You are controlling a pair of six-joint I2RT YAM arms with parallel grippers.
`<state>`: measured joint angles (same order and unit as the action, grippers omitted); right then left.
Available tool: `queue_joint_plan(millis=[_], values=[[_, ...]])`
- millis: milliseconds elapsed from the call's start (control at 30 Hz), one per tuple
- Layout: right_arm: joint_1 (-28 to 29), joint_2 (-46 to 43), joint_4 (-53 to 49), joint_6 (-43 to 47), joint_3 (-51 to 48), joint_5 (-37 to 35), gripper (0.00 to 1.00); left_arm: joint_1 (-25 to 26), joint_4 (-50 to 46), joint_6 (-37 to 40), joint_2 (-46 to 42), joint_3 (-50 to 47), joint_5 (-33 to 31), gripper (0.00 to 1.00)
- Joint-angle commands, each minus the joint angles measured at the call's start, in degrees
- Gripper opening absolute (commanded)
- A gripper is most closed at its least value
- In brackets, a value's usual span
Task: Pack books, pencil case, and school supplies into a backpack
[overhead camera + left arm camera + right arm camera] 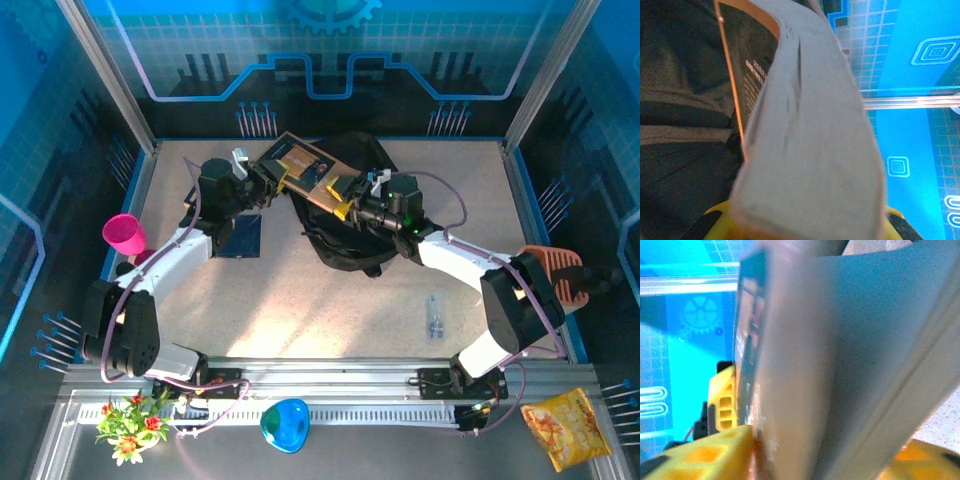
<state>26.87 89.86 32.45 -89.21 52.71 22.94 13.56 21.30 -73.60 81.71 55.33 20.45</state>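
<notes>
Book (308, 165), at 12 o'clock above the backpack (345, 248), is pinched by the left gripper (281, 179). The right gripper (341, 203) straddles it, grip unclear. Mismatched pulls could bend or drop it.

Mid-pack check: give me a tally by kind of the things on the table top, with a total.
Backpack: 1
Books: 3 (black-and-tan book raised above the bag, two navy books lying flat)
Pink cup: 1
Small clear item: 1
Orange ribbed item at the right edge: 1
Total: 7
</notes>
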Motion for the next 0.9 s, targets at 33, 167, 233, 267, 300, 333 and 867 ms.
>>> queue_joint_plan(millis=[33,167,233,267,300,333,867], values=[[-2.17,-2.68,-0.52,1.13,-1.21,-2.73,0.31,0.64,4.04,1.21,-0.76,-0.02,0.03,0.09],[-3.61,-5.0,-5.69,6.05,-0.51,-3.11,0.14,1.95,-1.84,6.94,-1.46,0.06,-1.03,0.3],[-4.68,-6.98,-9.02,9.49,-0.57,-3.99,0.1,3.14,-7.32,12.08,-1.86,0.76,-2.35,0.44],[-5.18,-7.88,-10.29,11.07,-0.73,-4.54,0.09,3.75,-9.96,14.65,-1.93,1.2,-3.09,0.48],[-5.87,-9.16,-12.02,13.12,-0.95,-5.13,0.09,4.69,-13.06,17.79,-1.91,1.79,-4.12,0.54],[-6.64,-10.48,-14.02,15.2,-1.24,-5.78,0.08,5.79,-16.51,20.93,-1.78,2.46,-5.43,0.59],[-24.03,-28.83,-45.96,37.5,-0.64,-11.85,0.09,24.93,-45.57,69.01,16.58,23.85,-15.9,0.76]])
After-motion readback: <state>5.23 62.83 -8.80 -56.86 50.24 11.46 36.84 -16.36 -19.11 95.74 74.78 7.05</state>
